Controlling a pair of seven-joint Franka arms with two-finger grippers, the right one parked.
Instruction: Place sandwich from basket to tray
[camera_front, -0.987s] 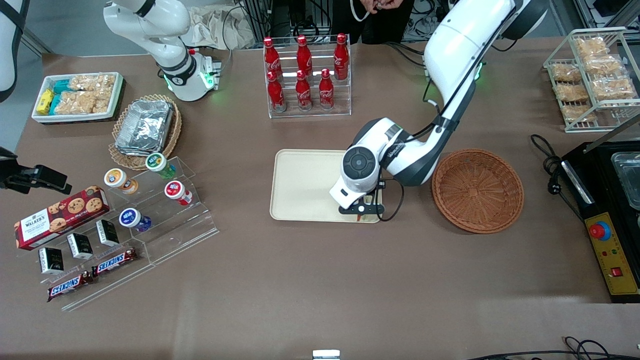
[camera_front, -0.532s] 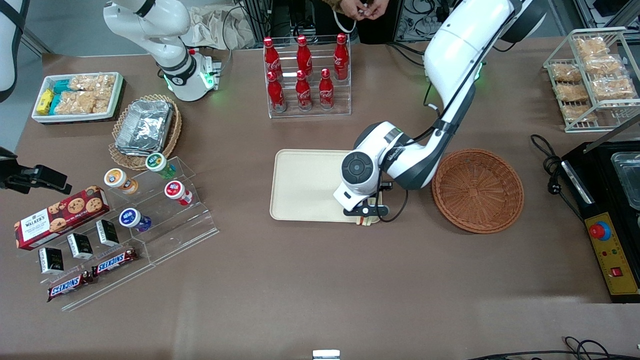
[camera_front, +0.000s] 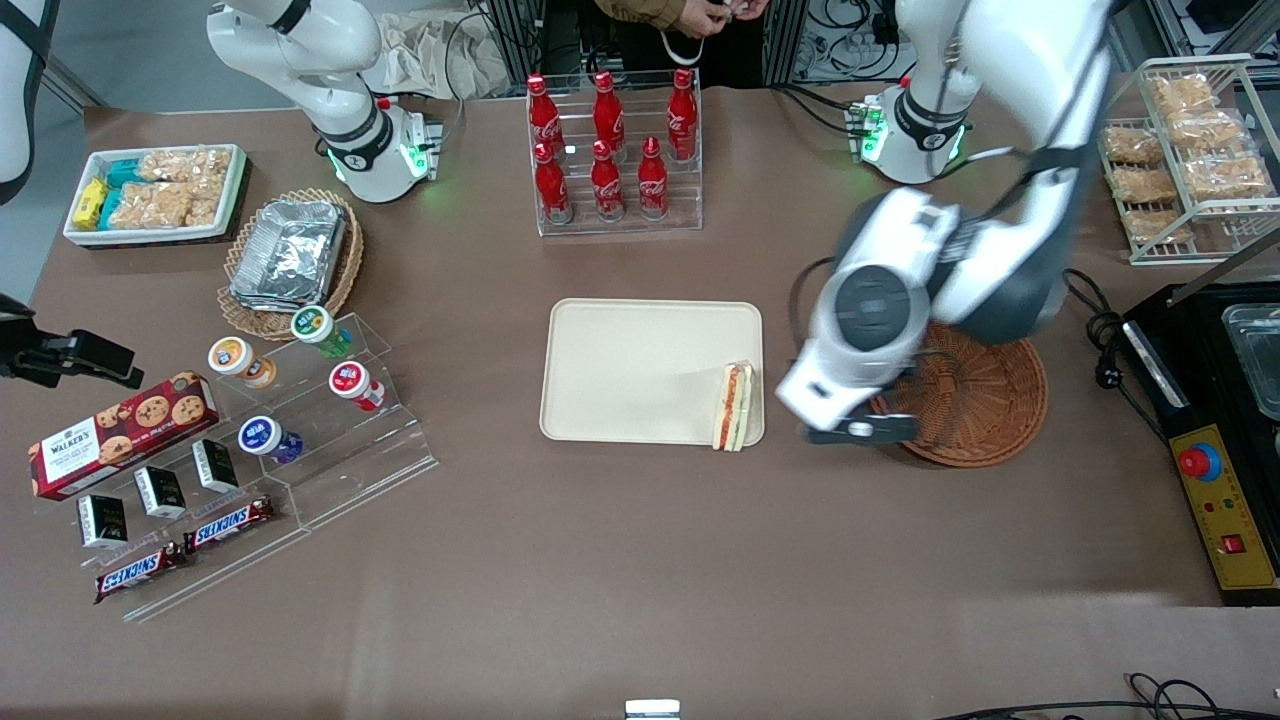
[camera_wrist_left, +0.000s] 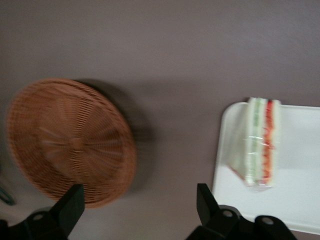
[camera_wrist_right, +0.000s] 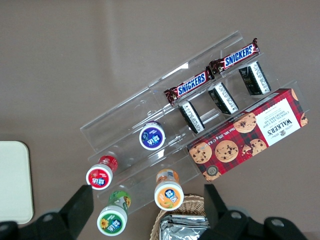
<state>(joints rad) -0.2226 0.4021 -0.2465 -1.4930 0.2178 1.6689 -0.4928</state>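
Observation:
The sandwich (camera_front: 733, 407) (camera_wrist_left: 260, 142), a pale wedge with red and green layers, lies on the cream tray (camera_front: 620, 370) (camera_wrist_left: 295, 195). It sits at the tray corner nearest the front camera, on the side toward the basket, slightly overlapping the rim. The reddish-brown wicker basket (camera_front: 995, 400) (camera_wrist_left: 65, 140) is empty and partly covered by the arm in the front view. My gripper (camera_front: 860, 432) (camera_wrist_left: 140, 200) hovers open above the bare table between the tray and the basket, with nothing between its fingers.
A rack of red bottles (camera_front: 612, 150) stands farther from the front camera than the tray. Toward the parked arm's end are an acrylic stand with cups and bars (camera_front: 320, 400), a foil-container basket (camera_front: 290, 255) and a white snack bin (camera_front: 155, 195). A black appliance (camera_front: 1220, 420) stands beside the basket.
My gripper has let go of the sandwich on the tray, opened, risen and swung away toward the basket. The sandwich now shows uncovered.

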